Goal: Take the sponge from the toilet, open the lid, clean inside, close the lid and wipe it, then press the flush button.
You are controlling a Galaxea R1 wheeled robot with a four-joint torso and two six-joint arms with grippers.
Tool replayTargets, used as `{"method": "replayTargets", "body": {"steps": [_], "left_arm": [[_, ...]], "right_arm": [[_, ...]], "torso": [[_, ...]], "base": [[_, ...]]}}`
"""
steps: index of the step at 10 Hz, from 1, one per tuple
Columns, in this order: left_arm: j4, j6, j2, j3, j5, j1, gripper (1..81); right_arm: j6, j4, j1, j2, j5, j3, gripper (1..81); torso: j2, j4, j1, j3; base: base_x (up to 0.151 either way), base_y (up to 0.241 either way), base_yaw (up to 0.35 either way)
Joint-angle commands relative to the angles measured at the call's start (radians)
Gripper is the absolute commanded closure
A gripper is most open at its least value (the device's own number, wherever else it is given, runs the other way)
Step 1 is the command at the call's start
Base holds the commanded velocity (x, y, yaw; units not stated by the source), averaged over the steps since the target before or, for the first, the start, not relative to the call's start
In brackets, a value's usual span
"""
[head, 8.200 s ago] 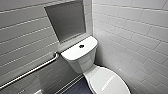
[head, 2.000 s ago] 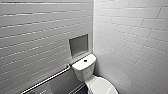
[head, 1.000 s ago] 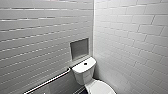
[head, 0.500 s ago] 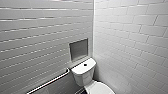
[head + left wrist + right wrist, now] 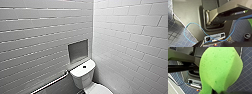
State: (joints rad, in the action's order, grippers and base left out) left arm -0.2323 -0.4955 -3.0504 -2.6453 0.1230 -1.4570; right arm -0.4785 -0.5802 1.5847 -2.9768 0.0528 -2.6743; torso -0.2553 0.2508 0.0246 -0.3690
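The white toilet [image 5: 83, 75] stands in the corner at the bottom of the head view. Its boxy tank carries the small dark flush button [image 5: 84, 66] in the middle of the top. Just the back of the lid [image 5: 101, 89] shows at the picture's lower edge. The bright green sponge [image 5: 220, 69] looms large in the right wrist view, pinched at one end by my right gripper [image 5: 216, 91], which is shut on it. It hangs over the dark tiled floor. My left gripper is open and holds nothing.
A metal grab bar [image 5: 50, 83] runs along the left wall beside the tank. A recessed niche [image 5: 78, 51] sits in the wall above the tank. White tiled walls meet behind the toilet. The robot's base and a blue cable [image 5: 199, 30] lie over the dark blue floor [image 5: 175, 37].
Over the last second the picture barely shifts. Against the oldest frame the toilet shows smaller and lower, so the camera has moved back or up.
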Motion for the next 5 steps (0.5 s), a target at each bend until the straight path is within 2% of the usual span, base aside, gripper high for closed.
{"method": "replayTargets", "body": {"steps": [1,5], "left_arm": [[-0.008,-0.003,-0.002,0.005,0.076,0.030,1.0],[-0.008,-0.003,-0.002,0.005,0.076,0.030,1.0]], "right_arm": [[-0.006,-0.009,-0.019,0.003,-0.079,0.002,81.1],[-0.005,-0.007,-0.016,0.010,-0.079,0.002,81.1]], "torso": [[0.000,0.000,0.000,0.000],[0.000,0.000,0.000,0.000]], "base": [[0.093,0.000,0.000],[0.094,0.000,0.000]]}}
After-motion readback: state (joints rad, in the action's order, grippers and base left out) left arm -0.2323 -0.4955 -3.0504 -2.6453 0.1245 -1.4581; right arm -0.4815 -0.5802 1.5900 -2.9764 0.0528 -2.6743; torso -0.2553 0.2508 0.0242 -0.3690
